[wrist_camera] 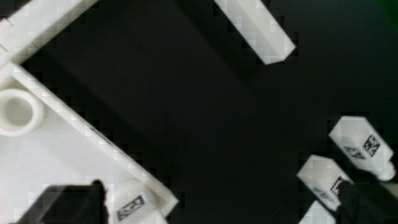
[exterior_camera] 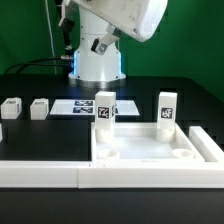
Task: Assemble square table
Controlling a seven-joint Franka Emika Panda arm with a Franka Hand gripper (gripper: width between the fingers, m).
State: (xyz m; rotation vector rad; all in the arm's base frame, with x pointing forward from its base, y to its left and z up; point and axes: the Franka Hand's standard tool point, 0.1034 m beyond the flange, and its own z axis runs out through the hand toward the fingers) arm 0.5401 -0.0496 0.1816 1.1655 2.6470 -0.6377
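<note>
The square tabletop (exterior_camera: 150, 150) lies at the front of the exterior view's right, rim up. Two white tagged legs stand upright at its far corners (exterior_camera: 106, 110) (exterior_camera: 167, 108). Two loose legs (exterior_camera: 12, 107) (exterior_camera: 39, 108) lie on the black table at the left. The gripper shows near the top of the exterior view; the arm rises out of the top of the picture. In the wrist view my gripper (wrist_camera: 222, 215) is open and empty high above the black table, its dark fingers (wrist_camera: 68, 205) far apart. That view shows the tabletop (wrist_camera: 54, 160), one corner socket (wrist_camera: 15, 110) and several legs (wrist_camera: 365, 145) (wrist_camera: 326, 178).
The marker board (exterior_camera: 80, 106) lies flat behind the tabletop, before the robot base (exterior_camera: 97, 60). White rails (exterior_camera: 45, 170) run along the front and beside the tabletop. A white bar (wrist_camera: 267, 30) crosses the wrist view.
</note>
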